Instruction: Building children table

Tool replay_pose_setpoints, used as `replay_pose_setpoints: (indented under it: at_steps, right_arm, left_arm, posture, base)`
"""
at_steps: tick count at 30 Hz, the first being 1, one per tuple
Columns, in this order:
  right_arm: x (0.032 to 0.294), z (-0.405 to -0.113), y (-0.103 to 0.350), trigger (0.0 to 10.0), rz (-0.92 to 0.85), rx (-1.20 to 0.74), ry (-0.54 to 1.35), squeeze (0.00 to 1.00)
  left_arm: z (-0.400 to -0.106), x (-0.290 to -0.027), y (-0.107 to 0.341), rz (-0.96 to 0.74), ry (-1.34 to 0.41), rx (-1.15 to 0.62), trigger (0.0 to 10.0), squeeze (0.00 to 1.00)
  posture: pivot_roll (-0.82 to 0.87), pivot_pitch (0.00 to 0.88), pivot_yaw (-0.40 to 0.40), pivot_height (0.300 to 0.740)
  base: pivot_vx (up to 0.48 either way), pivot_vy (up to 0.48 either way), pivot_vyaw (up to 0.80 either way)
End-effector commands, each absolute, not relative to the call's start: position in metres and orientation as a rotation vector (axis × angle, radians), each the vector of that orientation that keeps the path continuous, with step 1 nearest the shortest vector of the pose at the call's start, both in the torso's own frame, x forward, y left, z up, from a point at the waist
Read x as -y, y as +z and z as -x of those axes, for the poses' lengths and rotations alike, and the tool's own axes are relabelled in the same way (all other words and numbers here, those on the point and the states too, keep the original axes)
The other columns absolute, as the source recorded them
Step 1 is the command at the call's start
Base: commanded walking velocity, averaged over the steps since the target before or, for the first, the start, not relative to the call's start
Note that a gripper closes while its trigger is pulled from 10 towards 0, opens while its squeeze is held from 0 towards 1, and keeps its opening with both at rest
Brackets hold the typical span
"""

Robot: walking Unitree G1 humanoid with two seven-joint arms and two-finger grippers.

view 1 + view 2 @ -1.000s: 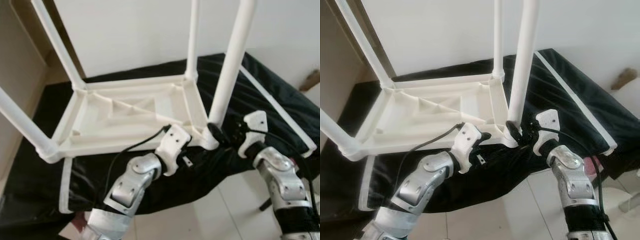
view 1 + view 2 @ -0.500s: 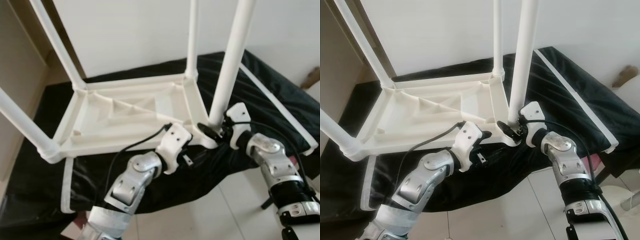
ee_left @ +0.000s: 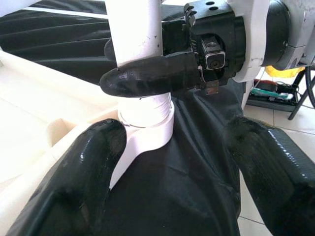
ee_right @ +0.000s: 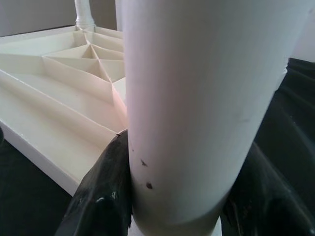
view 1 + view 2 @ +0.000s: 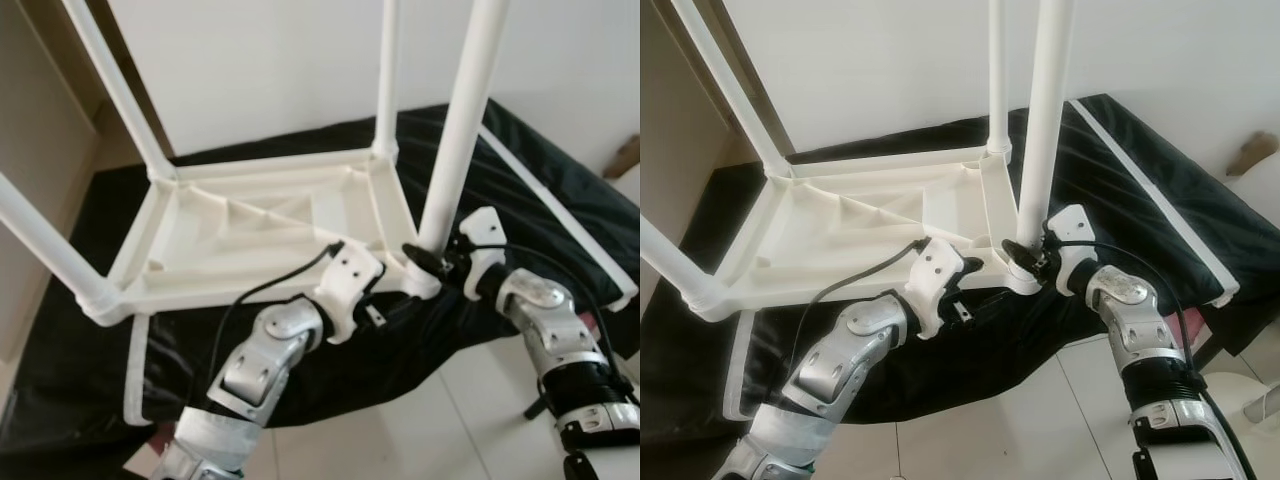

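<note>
A white plastic children's table lies upside down on a black cloth, its legs pointing up. My right gripper is shut on the base of the near right leg, just above its corner socket. In the right wrist view the leg sits between both black fingers. My left gripper is open at the table's near edge, beside that corner. In the left wrist view its fingers straddle the corner socket, one resting against it.
The black cloth has white trim and hangs over the front edge. Three more legs rise at the far right, far left and near left. A beige panel stands at left. White tiled floor lies below.
My right gripper moved in from the right and shut on the base of the near right leg. The left arm has shifted only slightly.
</note>
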State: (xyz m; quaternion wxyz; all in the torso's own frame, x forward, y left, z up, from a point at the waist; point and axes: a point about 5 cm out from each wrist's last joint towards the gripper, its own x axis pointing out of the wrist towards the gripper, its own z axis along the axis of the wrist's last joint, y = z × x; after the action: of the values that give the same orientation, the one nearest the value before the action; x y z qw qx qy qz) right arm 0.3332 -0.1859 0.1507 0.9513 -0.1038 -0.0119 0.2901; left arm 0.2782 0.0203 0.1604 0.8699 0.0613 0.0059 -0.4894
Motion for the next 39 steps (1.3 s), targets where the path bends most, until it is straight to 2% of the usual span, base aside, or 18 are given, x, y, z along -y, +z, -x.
replay_pose_setpoints:
  at_steps: [1,4,11,12,21,24,27,30,39]
  right_arm:
    - [0.188,-0.331,0.139,10.0,0.205,-0.034,0.562,0.00]
    - [0.181,-0.332,0.137,10.0,0.154,-0.041,0.377,0.00]
    - [0.167,-0.328,0.139,10.0,0.118,-0.034,0.269,0.00]
    - [0.161,-0.327,0.141,10.0,0.075,-0.030,0.201,0.00]
    - [0.150,-0.323,0.142,10.0,0.000,-0.024,0.059,0.00]
    - [0.147,-0.317,0.134,10.0,-0.074,-0.049,-0.176,0.00]
    - [0.144,-0.313,0.131,10.0,-0.087,-0.059,-0.272,0.00]
    - [0.128,-0.313,0.134,10.0,-0.086,-0.046,-0.228,0.00]
    - [0.122,-0.313,0.139,10.0,-0.085,-0.032,-0.213,0.00]
  left_arm:
    - [-0.278,-0.021,0.161,-0.144,-1.069,-0.020,10.0,0.00]
    - [-0.279,-0.021,0.161,-0.143,-1.075,-0.028,10.0,0.00]
    - [-0.280,-0.020,0.160,-0.144,-1.080,-0.034,10.0,0.00]
    - [-0.280,-0.020,0.160,-0.142,-1.082,-0.035,10.0,0.00]
    - [-0.280,-0.021,0.159,-0.143,-1.087,-0.038,10.0,0.00]
    - [-0.279,-0.023,0.158,-0.144,-1.089,-0.045,10.0,0.00]
    - [-0.279,-0.025,0.157,-0.148,-1.087,-0.050,10.0,0.00]
    - [-0.279,-0.026,0.157,-0.148,-1.090,-0.049,10.0,0.00]
    - [-0.279,-0.026,0.158,-0.154,-1.091,-0.047,10.0,0.00]
  posture:
    - [-0.11,0.000,0.109,0.740]
    - [-0.12,0.000,0.116,0.740]
    - [-0.14,0.000,0.124,0.740]
    - [-0.14,0.000,0.127,0.740]
    - [-0.14,0.000,0.126,0.740]
    - [-0.13,0.000,0.127,0.740]
    - [-0.13,0.000,0.128,0.740]
    - [-0.13,0.000,0.132,0.740]
    - [-0.13,0.000,0.130,0.740]
  base:
    - [0.000,0.000,0.00]
    - [0.000,0.000,0.00]
    - [0.000,0.000,0.00]
    - [0.000,0.000,0.00]
    - [0.000,0.000,0.00]
    - [0.000,0.000,0.00]
    - [0.000,0.000,0.00]
    - [0.000,0.000,0.00]
    - [0.000,0.000,0.00]
